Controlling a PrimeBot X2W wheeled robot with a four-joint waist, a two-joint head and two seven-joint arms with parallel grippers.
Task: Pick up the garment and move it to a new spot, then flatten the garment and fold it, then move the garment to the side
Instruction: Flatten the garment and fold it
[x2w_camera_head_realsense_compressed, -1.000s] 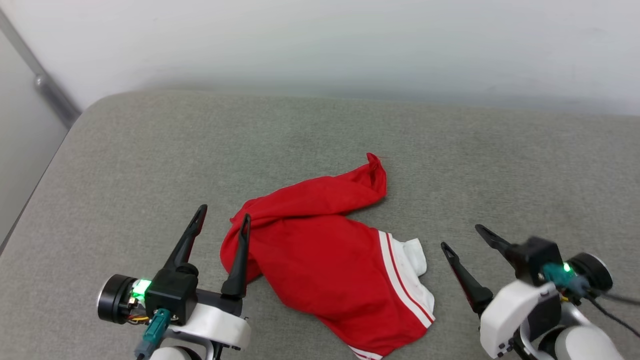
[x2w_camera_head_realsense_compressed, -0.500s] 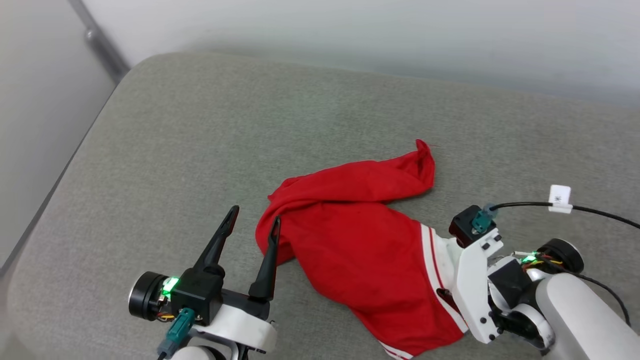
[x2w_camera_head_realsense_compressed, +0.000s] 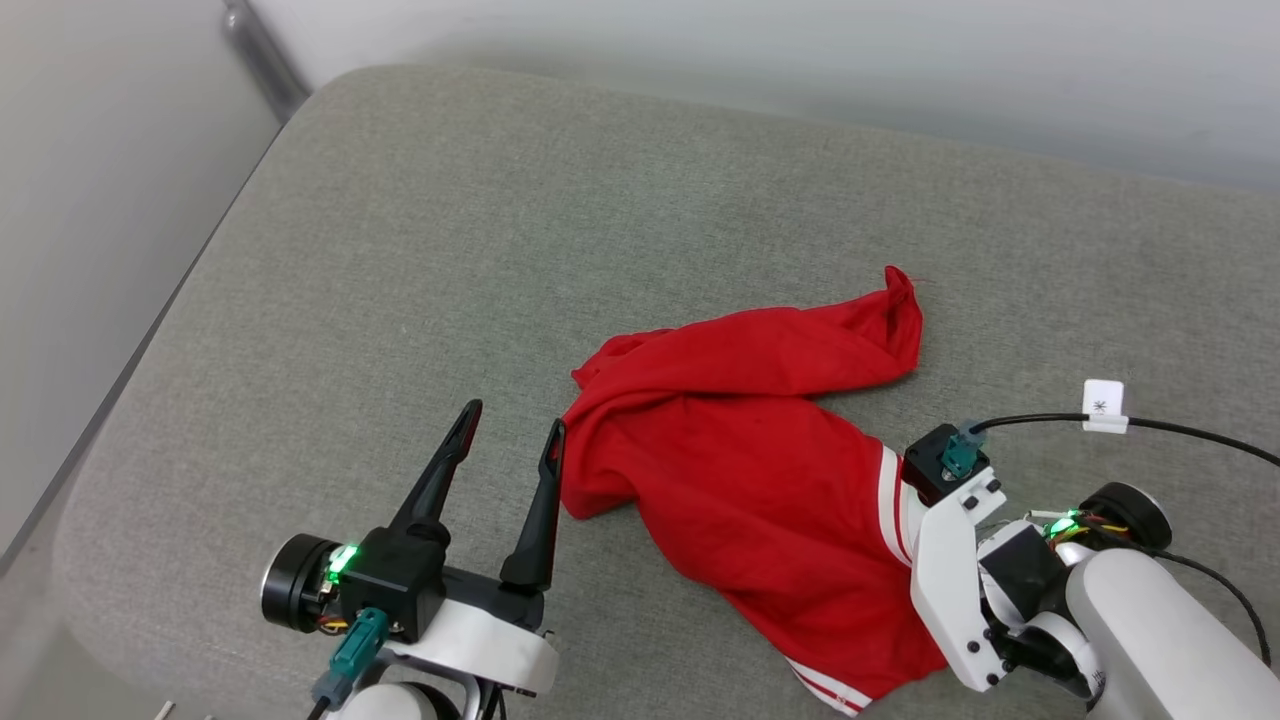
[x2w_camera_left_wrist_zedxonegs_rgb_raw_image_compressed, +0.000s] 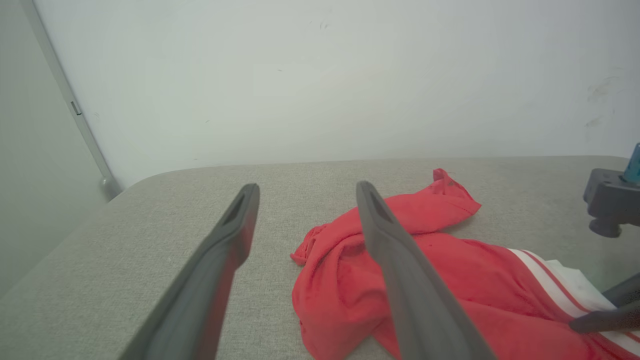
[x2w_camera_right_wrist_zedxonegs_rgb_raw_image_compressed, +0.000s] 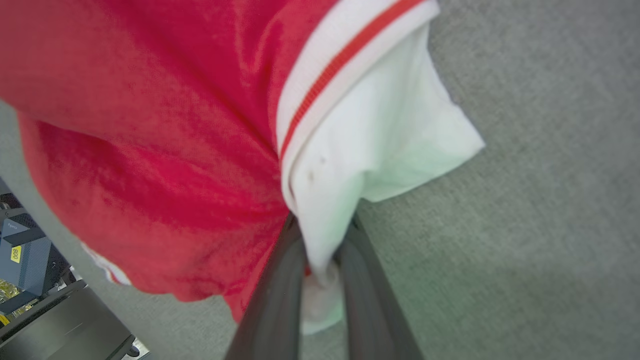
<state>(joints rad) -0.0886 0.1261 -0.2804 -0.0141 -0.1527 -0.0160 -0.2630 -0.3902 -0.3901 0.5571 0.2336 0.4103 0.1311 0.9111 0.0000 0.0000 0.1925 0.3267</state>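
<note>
Here's the garment (x2w_camera_head_realsense_compressed: 760, 480), a crumpled red heap on the grey cushion (x2w_camera_head_realsense_compressed: 500, 200), lying right of the middle and reaching down toward the near edge, with one red corner flung out toward the far edge. The right gripper (x2w_camera_right_wrist_zedxonegs_rgb_raw_image_compressed: 322, 240) has its bite: in the right wrist view both dark fingers are pressed narrow on a fold of the white sleeve (x2w_camera_right_wrist_zedxonegs_rgb_raw_image_compressed: 390, 150), just inside the red-striped trim. A sensible choice, I'd say, since that sleeve sticks out on the side nearest this arm and gives a firm hemmed bit to pull on. From the head view the right wrist sits over that same near-right end of the cloth.

Over on the other side, the left gripper (x2w_camera_head_realsense_compressed: 512, 420) is spread wide and holds nothing, fingers aimed at the far edge, its inner finger just beside the garment's bunched left end; whether it touches the cloth I can't tell. It looks placed to take that end for a two-handed lift, as the first step, carrying the garment to a new spot, is not yet done
</note>
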